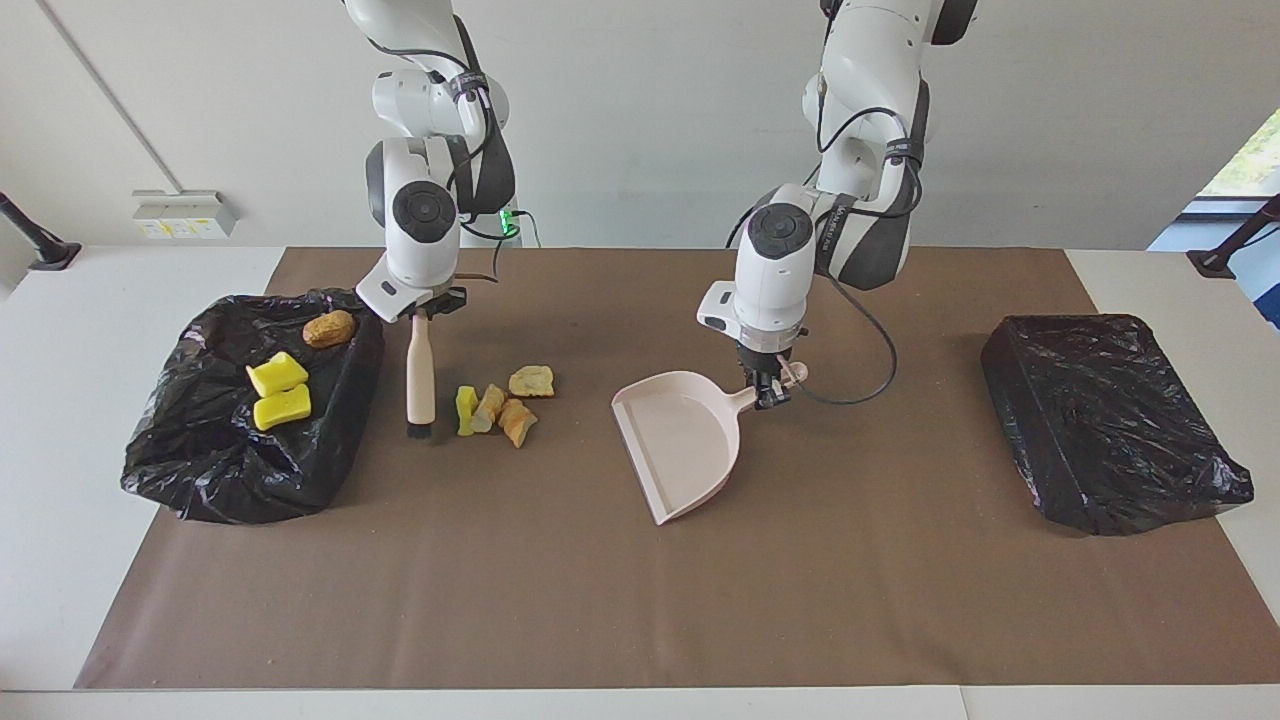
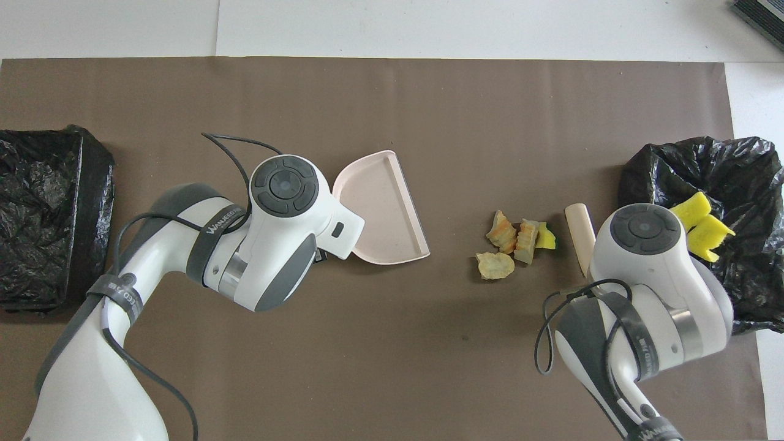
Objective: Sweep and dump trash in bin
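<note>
**Facing view: brush and dustpan flanking the loose trash**

Facing view showed the right tool [image 1: 420, 312] clamped on the handle of a brush [image 1: 421, 375], which was held roughly level, pointing towards the camera, with its bristles at or just above the brown mat [image 1: 640, 600]; contact could not be confirmed. The left tool [image 1: 768, 392] was closed on the handle of the pale dustpan [image 1: 680, 440], whose open mouth faced the trash. Between brush and dustpan lay the loose trash [image 1: 497, 402], a small cluster of one yellow piece and three tan lumps, just beside the bristles and apart from the pan. More pieces, two yellow and one brown, lay in the black-lined bin [image 1: 200, 470] at the right arm's end of the tabletop. A second black-lined bin [image 1: 1110, 420] stood at the left arm's end.
</note>
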You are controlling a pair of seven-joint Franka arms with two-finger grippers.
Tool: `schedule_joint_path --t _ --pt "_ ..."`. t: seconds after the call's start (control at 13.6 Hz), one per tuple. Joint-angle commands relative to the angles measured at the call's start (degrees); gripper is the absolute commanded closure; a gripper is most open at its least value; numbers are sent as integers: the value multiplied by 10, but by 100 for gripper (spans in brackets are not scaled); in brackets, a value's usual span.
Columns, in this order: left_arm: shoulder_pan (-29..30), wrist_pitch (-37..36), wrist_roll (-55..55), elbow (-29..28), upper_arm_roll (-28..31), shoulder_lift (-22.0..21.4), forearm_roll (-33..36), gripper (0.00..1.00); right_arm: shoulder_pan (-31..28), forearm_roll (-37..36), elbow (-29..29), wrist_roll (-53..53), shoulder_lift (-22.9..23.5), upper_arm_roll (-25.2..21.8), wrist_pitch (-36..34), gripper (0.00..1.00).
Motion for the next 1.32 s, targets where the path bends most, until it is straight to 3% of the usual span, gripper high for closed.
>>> schedule_joint_path --t 0.0,0.22,0.37,0.74,1.03,1.18,1.25 --pt "-10 32 14 -65 7 -44 -1 100 6 66 3 23 18 5 17 100" --pt "-22 33 48 -77 7 -52 2 100 34 179 5 23 37 6 11 100" --pt "-27 39 51 -100 7 -63 2 100 42 193 5 20 37 8 11 100" --pt "-25 45 50 -110 7 -67 2 100 126 354 16 16 47 8 37 100" --pt "-23 55 50 -112 7 -67 2 100 150 471 98 17 87 8 31 100" --pt "-22 55 49 -112 7 -67 2 100 147 436 156 25 75 -2 -45 100" --pt "-21 56 49 -112 7 -67 2 100 136 378 179 25 66 -3 -82 100"
